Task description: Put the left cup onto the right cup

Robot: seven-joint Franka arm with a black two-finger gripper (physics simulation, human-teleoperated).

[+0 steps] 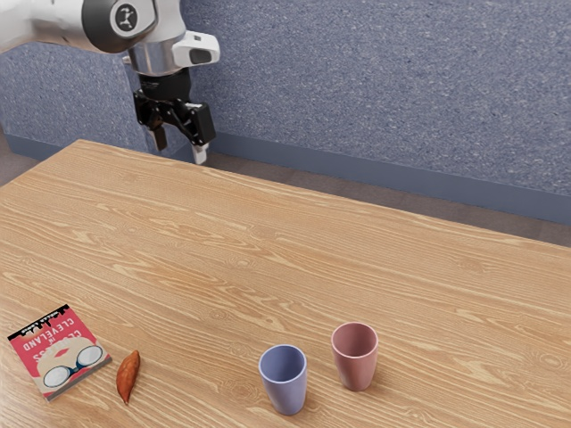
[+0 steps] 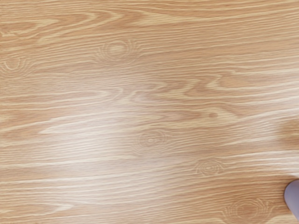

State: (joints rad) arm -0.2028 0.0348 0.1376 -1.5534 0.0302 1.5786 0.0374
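Observation:
A lavender-blue cup (image 1: 284,378) stands upright near the table's front edge, to the exterior view's left of a pink cup (image 1: 355,355), also upright; a small gap separates them. My gripper (image 1: 178,150) hangs high above the table's far left part, far from both cups, fingers spread apart and holding nothing. In the wrist view a sliver of the lavender-blue cup (image 2: 293,198) shows at the frame's edge over bare wood.
A wooden table (image 1: 268,259) carries a small red book (image 1: 56,350) and an orange-brown sweet potato (image 1: 128,375) at the front left. A blue-grey wall runs behind the table's far edge.

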